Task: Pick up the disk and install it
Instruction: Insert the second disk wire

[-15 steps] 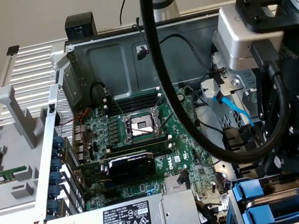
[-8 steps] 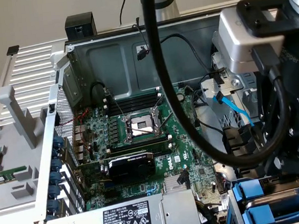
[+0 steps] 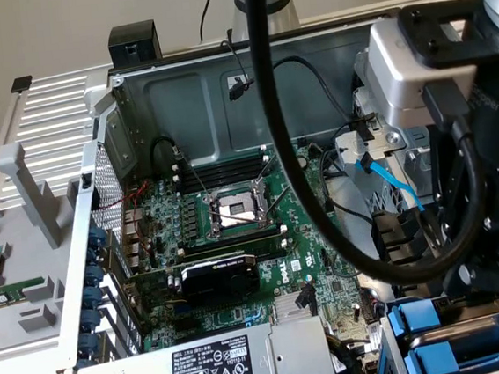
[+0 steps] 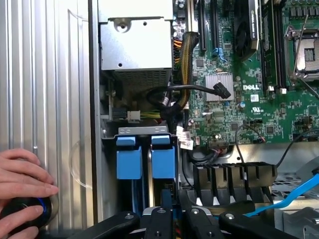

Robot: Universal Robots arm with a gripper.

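Two blue-fronted carriers stand side by side in the drive bay of the open computer case. I take the disk point(image 4: 163, 158) point(image 3: 421, 316) to be the one nearer the motherboard, seated in its slot beside the other carrier point(image 4: 129, 159). My gripper point(image 4: 167, 211) point(image 3: 485, 292) hangs just over that end of the bay, in line with the disk. Its jaws are drawn close together. I cannot tell whether they pinch the carrier's edge or only rest near it.
The silver power-supply box point(image 3: 214, 367) point(image 4: 137, 42) sits beside the bay. The motherboard point(image 3: 236, 232) with its graphics card fills the case floor. A blue cable point(image 3: 390, 182) and black cables run close to my arm. A person's hand point(image 4: 22, 174) rests on a black round object on the ribbed case wall point(image 4: 50, 74).
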